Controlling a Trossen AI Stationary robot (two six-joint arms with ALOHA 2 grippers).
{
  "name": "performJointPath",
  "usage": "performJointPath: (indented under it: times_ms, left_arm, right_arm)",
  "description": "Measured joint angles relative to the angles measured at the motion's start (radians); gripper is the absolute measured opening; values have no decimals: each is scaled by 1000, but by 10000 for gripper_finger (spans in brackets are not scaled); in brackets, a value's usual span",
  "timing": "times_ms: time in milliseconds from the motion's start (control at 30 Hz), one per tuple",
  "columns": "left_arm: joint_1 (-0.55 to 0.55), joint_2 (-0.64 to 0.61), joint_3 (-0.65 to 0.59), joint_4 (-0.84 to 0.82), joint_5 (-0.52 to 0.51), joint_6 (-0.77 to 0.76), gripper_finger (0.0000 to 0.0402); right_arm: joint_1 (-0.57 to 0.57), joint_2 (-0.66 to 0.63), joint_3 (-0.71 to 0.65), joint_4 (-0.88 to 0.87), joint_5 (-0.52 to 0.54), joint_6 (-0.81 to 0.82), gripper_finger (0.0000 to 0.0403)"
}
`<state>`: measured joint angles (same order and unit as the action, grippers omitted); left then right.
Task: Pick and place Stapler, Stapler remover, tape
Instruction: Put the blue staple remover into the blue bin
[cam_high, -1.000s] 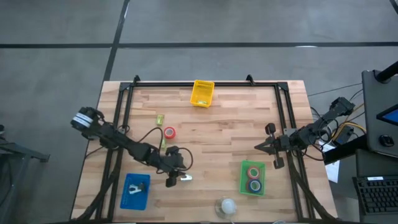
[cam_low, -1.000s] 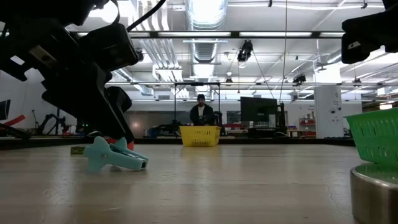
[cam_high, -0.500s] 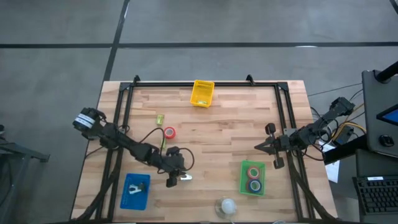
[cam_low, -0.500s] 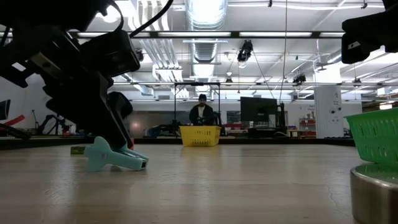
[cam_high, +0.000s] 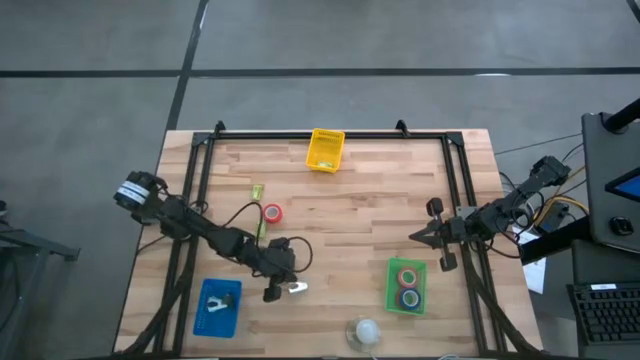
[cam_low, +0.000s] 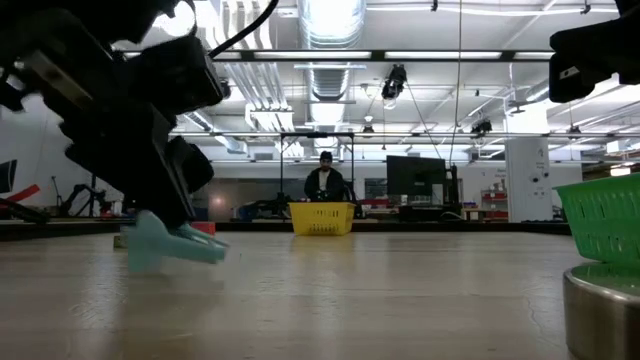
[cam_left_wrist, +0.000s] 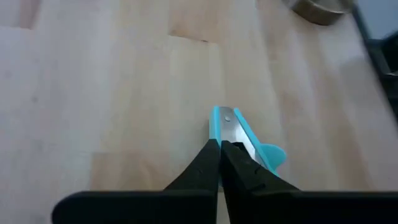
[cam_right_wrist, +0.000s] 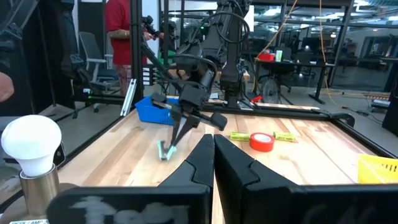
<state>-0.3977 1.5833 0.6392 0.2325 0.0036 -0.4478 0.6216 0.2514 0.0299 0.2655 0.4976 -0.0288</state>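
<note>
Wood table (cam_high: 350, 215) under both arms. My left gripper (cam_high: 272, 291) near front edge, fingers pinched on teal staple remover (cam_high: 296, 288), which looks lifted just off wood in low view, blurred there (cam_low: 165, 243). Right gripper (cam_high: 418, 236) waits at right side, fingers pressed together. Red tape (cam_high: 272, 213) mid-table; more rolls in green tray (cam_high: 392, 287), half hidden. Stapler: can't make out.

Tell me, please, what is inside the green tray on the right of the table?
The green tray holds two tape rolls: a red one and a blue one. Whatever lies beneath them is covered.
</note>
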Motion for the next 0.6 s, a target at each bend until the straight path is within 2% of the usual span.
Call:
performJointPath:
  times_ms: [167,367,500,600]
  left_arm:
    - [-15,-98,10,-85,136,-73,5]
    - [-95,-284,11,-190,294,-216,6]
    - [-175,-395,11,-260,281,-335,4]
    - [-257,-458,11,-362,188,-441,5]
  right_arm:
    - [0,0,0,0,0,0,8]
    - [0,0,0,0,0,1,8]
    - [0,0,0,0,0,0,8]
    - [0,0,0,0,0,0,8]
